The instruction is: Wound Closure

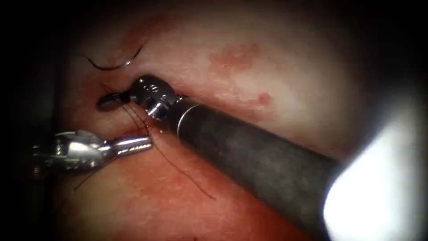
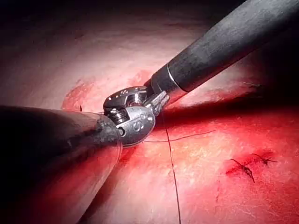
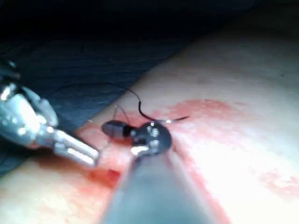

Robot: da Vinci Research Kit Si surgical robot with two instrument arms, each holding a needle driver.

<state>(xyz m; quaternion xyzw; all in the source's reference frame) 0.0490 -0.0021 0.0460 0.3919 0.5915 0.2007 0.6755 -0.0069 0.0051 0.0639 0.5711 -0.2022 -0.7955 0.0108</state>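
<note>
Endoscope: right tool [image 1: 109, 100] comes in from the right on its long dark shaft, jaws dark and closed at the left end of the cut [image 1: 223, 105]; thread [image 1: 178, 167] runs right at the tips, looks like it's pinched there, though I can't confirm the bite. Left tool [image 1: 133, 143] sits below it, jaws together, and I see nothing between them; thread passes just beside and under it. Needle [image 1: 117, 66] lies free on the tissue [image 1: 267, 67] above the right tool, held by neither, not driven in as far as I can see. Red fluid [image 1: 236, 56] smears above the cut. Left wrist view: the left tool's wrist [image 2: 135, 126] and the right tool's wrist are stacked close, jaws hidden, so can't tell the jaw state from here. One thread strand [image 2: 174, 182] runs down across the tissue, another goes sideways. Two short dark thread ends [image 2: 245, 168] stand in a red patch well apart from the tools, which reads as an earlier stitch already tied and trimmed. Right wrist view: right tool [image 3: 114, 128] closed, needle [image 3: 154, 115] curving just behind it on the tissue, left tool [image 3: 77, 151] near, jaws together. Judgement: at least one stitch done, needle parked, thread work on the current stitch unfinished, cut not yet closed along its length.
</note>
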